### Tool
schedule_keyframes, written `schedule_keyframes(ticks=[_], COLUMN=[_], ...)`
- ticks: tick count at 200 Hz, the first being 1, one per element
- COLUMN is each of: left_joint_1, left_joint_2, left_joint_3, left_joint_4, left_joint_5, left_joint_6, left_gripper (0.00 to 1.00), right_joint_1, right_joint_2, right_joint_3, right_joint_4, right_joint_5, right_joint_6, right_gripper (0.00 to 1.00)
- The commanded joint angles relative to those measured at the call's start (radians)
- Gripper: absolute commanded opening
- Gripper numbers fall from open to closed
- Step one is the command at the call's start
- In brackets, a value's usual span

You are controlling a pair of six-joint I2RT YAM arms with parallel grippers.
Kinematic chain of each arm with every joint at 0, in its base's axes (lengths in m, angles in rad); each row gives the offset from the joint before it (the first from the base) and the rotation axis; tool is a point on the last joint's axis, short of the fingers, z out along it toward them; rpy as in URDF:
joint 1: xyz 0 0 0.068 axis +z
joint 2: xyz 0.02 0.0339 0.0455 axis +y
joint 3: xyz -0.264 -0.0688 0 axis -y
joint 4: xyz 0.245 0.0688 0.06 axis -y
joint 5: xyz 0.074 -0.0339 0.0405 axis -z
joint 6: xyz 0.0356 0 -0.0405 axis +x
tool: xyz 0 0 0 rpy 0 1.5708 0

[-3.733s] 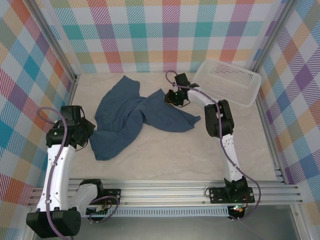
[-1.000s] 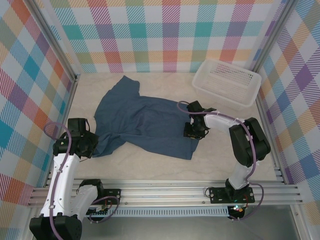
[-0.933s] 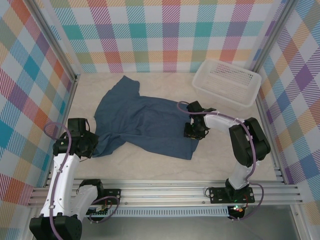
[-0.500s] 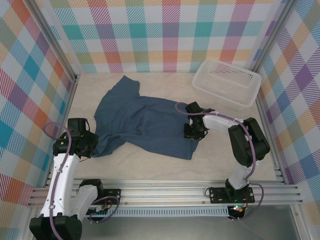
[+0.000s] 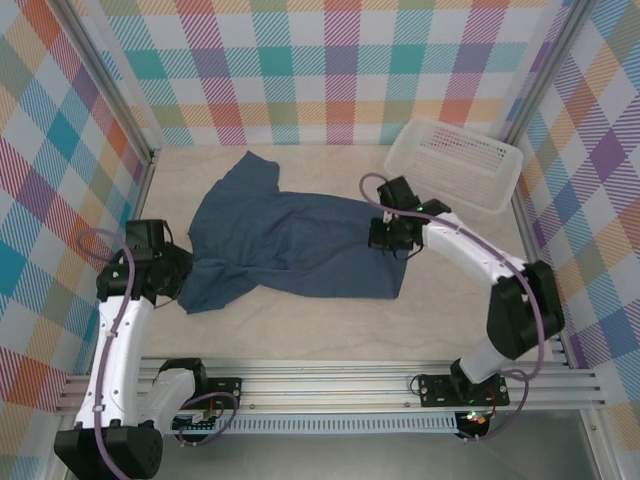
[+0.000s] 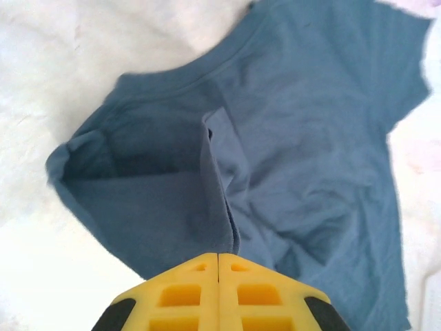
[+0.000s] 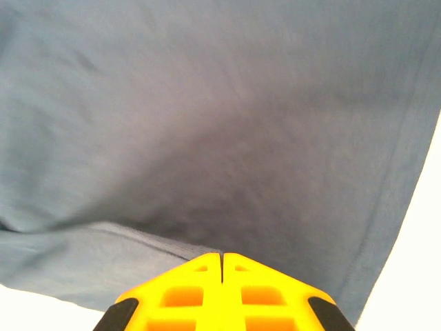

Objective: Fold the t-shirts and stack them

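Observation:
The dark slate-blue t-shirt point(image 5: 290, 245) lies spread across the middle of the table, one sleeve toward the back left. My left gripper point(image 5: 180, 277) is at its near left edge, shut on a fold of fabric. In the left wrist view the yellow fingertips point(image 6: 219, 258) meet on a raised ridge of the t-shirt point(image 6: 310, 138). My right gripper point(image 5: 386, 240) is at the shirt's right edge, shut on the cloth. In the right wrist view its gripper point(image 7: 222, 259) pinches the t-shirt point(image 7: 207, 103) beside a stitched hem.
A white perforated basket point(image 5: 445, 188) stands at the back right, just beyond the right arm. Bare table point(image 5: 330, 325) runs between the shirt and the metal rail point(image 5: 330, 385) at the near edge. Checked walls close in the left, back and right sides.
The right gripper has shut on the shirt's right edge and moved slightly farther back, its elbow swinging right. The left gripper shifted a little back, and the shirt's near right corner pulled straighter.

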Motion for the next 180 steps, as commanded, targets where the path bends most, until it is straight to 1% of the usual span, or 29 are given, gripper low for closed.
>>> schedule_keyframes(ticks=[1,40,70,88,114,133,157,180], left_joint_1=[-0.009,-0.010,-0.010,-0.009,-0.009,-0.010,-0.011,-0.010], left_joint_2=[0.058,0.129,0.106,0.086,0.062,0.067,0.131,0.265], left_joint_3=[0.150,0.392,0.494,0.551,0.678,0.822,1.010,1.185], left_joint_4=[0.068,0.154,0.266,0.303,0.325,0.335,0.344,0.304], left_joint_5=[-0.025,-0.044,-0.027,-0.029,-0.075,-0.123,-0.168,-0.179], left_joint_6=[0.072,0.169,0.244,0.272,0.304,0.330,0.348,0.335], left_gripper=[0.00,0.00,0.00,0.00,0.00,0.00,0.00,0.00], right_joint_1=[0.002,-0.021,-0.030,-0.038,-0.041,-0.041,-0.041,-0.042], right_joint_2=[-0.082,-0.183,-0.284,-0.347,-0.435,-0.483,-0.508,-0.454], right_joint_3=[0.126,0.262,0.302,0.336,0.392,0.440,0.488,0.559], right_joint_4=[-0.044,-0.007,0.039,0.044,0.056,0.069,0.099,0.117], right_joint_5=[0.083,0.112,0.115,0.115,0.131,0.130,0.122,0.111], right_joint_6=[-0.011,-0.034,-0.051,-0.068,-0.102,-0.121,-0.121,-0.129], right_gripper=[0.00,0.00,0.00,0.00,0.00,0.00,0.00,0.00])
